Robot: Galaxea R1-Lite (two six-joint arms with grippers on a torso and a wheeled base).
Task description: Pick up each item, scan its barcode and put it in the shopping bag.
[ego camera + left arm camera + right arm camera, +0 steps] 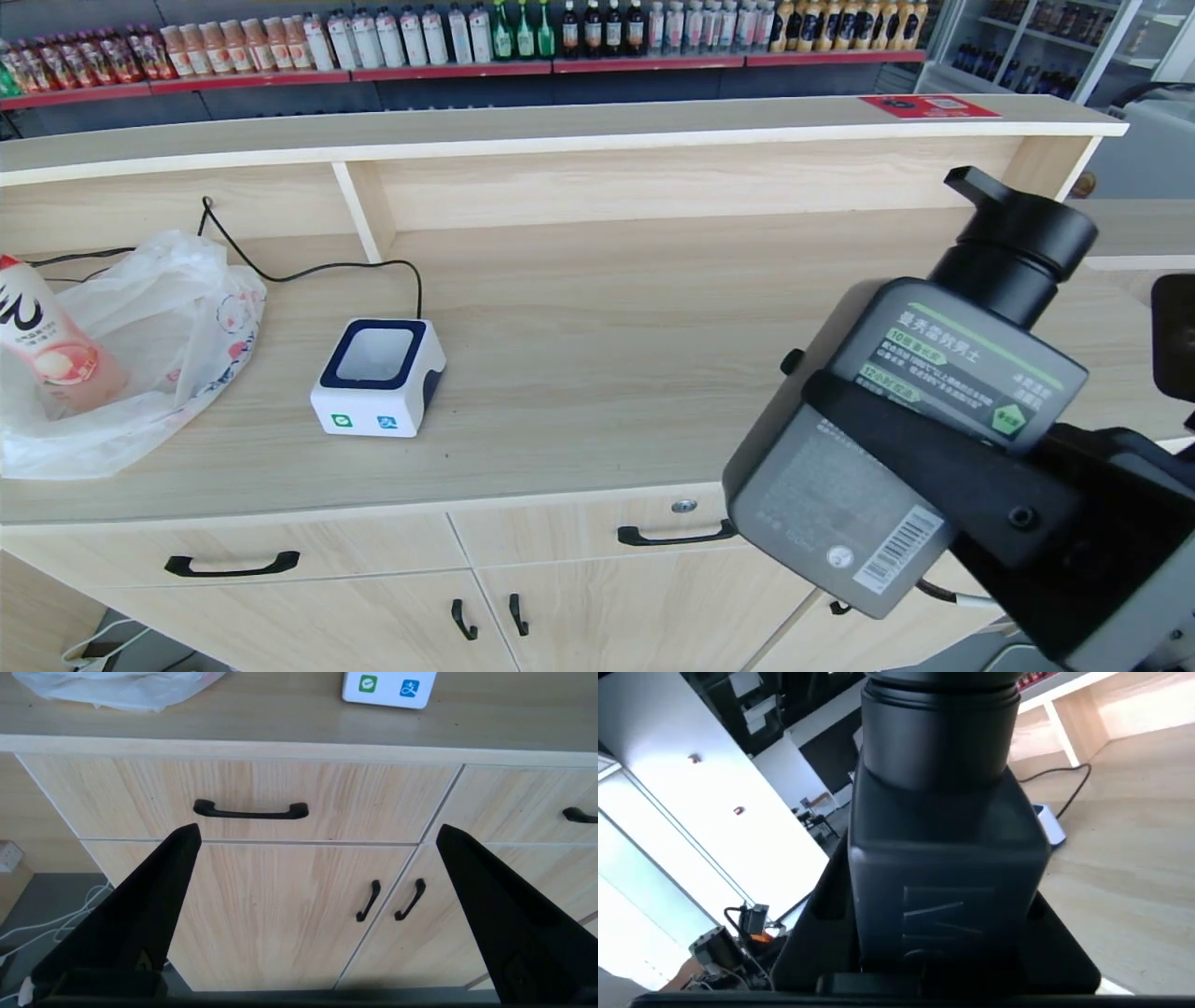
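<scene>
While the right pincer (892, 439) clenches the grey pump bottle (962, 359) with its barcode (898, 551) facing upward, away from the scanner (378, 378), scanning may fail; the left pincer (318, 835) hangs released.

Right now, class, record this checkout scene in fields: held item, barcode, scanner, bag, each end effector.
held item: grey pump bottle, tilted, raised right of the scanner
barcode: on a white label near the bottle's base, facing the head camera
scanner: white box on the counter, window up, cabled
bag: plastic shopping bag at the counter's left, pink drink bottle lying in it
right end effector: shut on the grey pump bottle
left end effector: open, empty, low before the cabinet drawers
</scene>
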